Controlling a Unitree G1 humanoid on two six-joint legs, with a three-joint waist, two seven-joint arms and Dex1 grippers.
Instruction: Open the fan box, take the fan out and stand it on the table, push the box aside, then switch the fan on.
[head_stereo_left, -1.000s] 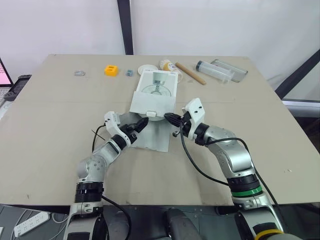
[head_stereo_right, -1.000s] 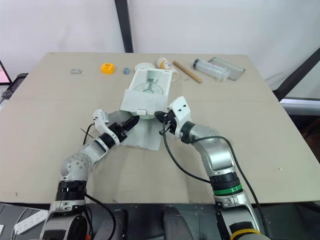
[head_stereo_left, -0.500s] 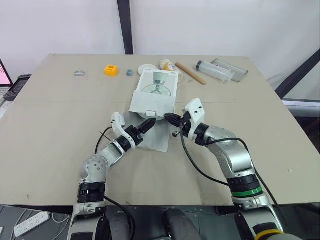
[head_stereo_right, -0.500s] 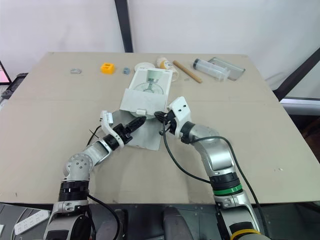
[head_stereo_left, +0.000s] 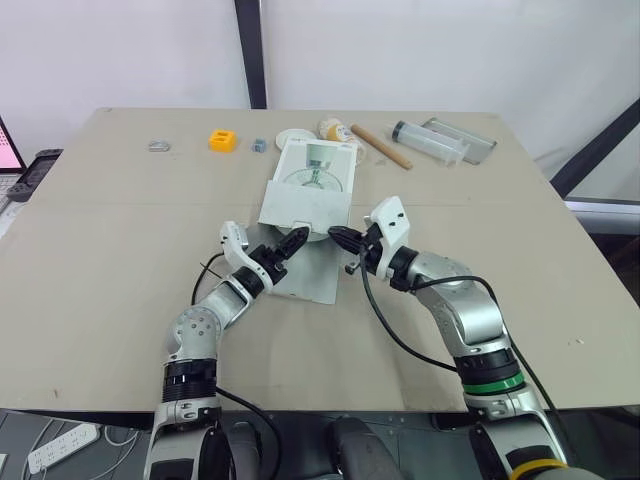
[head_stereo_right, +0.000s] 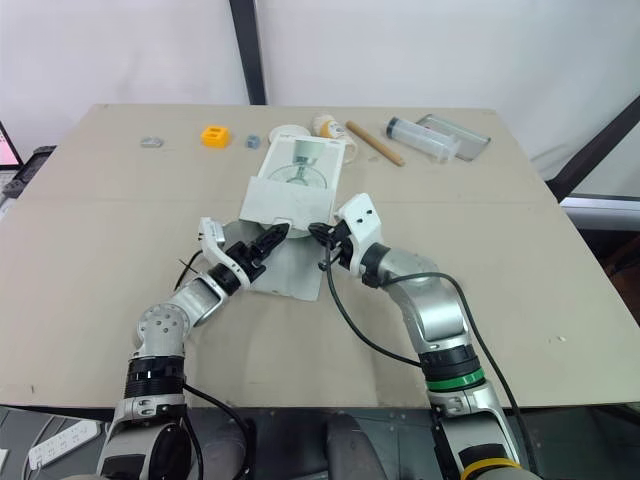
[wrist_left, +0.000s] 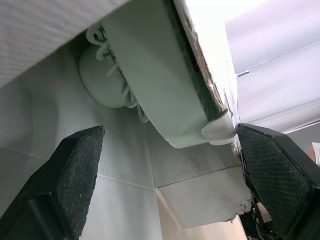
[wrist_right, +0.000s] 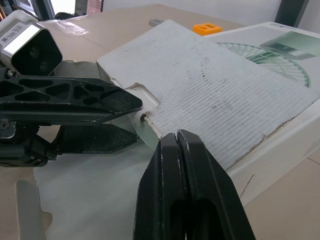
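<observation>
Left wrist view: the left gripper (wrist_left: 170, 132) is spread wide, and its two fingers (wrist_left: 75, 170) flank the pale fan (wrist_left: 150, 85), which lies just inside the mouth of the box. Neither pad appears to touch it.
Fan box: the fan box (head_stereo_left: 310, 190) lies flat near the middle of the table (head_stereo_left: 120, 230). Its mouth faces 6 o'clock and its lower flap (head_stereo_left: 312, 278) is spread on the tabletop.
Left gripper's place: at 7 o'clock of the mouth, over the lower flap.
Right gripper: the right gripper (head_stereo_left: 337, 236) is pressed shut at 5 o'clock of the mouth, its tips at the torn edge of the upper flap (wrist_right: 215, 95). I cannot tell whether any card is nipped between them.
Stage: by my judgement the box is open and the fan is not yet out.
Risk, snag: the fan's smooth, flat part sits close under the upper flap, so a flat pull toward 6 o'clock may catch it on that ragged edge.
Risk, slip: the fan's rim is curved and smooth, so pads closing off-centre may squeeze it back toward 12 o'clock.
Risk, drag: nothing pins the box, so it may slide along with the fan.
Risk, flap: the card is already torn, and if the shut tips slip, the flap may drop onto the left fingers.
Risk, clutter: a yellow block (head_stereo_left: 222, 141), a wooden stick (head_stereo_left: 380, 146) and a clear tube (head_stereo_left: 430, 141) lie at 12 o'clock, so a careless shove of the box could scatter them.
</observation>
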